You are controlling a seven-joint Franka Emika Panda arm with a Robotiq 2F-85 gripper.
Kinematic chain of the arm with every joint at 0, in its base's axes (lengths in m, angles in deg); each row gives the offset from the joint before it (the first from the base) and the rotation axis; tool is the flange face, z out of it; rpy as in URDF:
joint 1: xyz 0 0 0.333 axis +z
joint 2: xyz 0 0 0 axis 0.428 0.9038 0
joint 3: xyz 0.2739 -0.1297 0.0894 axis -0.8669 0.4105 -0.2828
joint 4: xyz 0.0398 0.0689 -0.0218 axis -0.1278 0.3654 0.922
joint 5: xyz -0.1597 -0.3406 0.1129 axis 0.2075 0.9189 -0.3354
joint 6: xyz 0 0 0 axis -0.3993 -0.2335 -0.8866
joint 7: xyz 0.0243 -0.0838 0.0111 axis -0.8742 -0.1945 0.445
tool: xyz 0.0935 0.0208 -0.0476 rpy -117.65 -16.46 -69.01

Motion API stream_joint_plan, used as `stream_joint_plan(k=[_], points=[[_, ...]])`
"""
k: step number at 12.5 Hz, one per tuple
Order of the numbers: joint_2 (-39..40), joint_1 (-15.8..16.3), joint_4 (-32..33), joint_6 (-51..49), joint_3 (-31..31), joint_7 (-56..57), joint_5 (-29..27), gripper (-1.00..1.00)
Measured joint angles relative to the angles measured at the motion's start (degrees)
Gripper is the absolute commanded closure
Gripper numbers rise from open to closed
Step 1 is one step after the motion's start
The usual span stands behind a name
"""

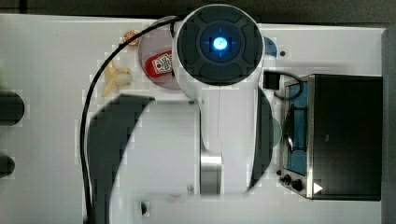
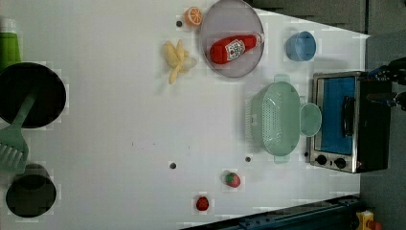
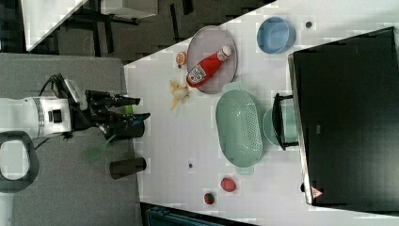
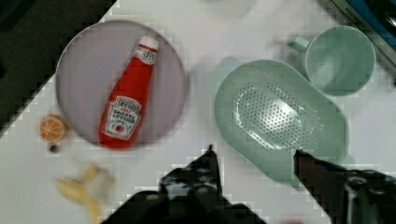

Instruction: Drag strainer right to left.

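Near the white bench [image 2: 119, 120] edge by the toaster oven [image 2: 352, 122]: pale mint-green oval plastic strainer [image 2: 275, 120], touching mint-green mug [image 2: 311, 120] | black gripper [image 4: 254, 154]: fingers spread, holding nothing.

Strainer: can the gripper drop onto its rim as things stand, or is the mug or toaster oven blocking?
Probably yes. The gripper is open above the strainer, nothing between them. The mug sits against its far side, by the toaster oven; the near rim is free.

All views look down, sharing the table [image 2: 119, 120] (wrist view closest).
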Motion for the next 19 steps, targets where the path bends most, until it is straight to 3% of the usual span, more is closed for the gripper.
stream_joint_plan(k=[3, 5, 8, 10, 12, 16, 19], points=[[-20.4, -1.6, 17.6, -14.6, 0.9, 0.0, 0.3, -0.99], [-31.3, -2.0, 22.2, -13.7, 2.1, 0.0, -0.4, -1.00], [-35.6, -3.0, 22.0, -2.4, 1.9, 0.0, 0.8, -1.00], [-31.2, -3.1, 22.7, 6.7, 1.9, -1.4, 1.7, -1.00], [-21.9, -2.9, 25.0, 14.8, 1.8, -4.2, 0.6, -1.00], [-1.7, -2.4, 32.9, 27.5, 1.1, -19.5, 0.2, -1.00], [8.1, -2.9, 36.9, 34.7, -0.1, -28.5, 0.7, -1.00]])
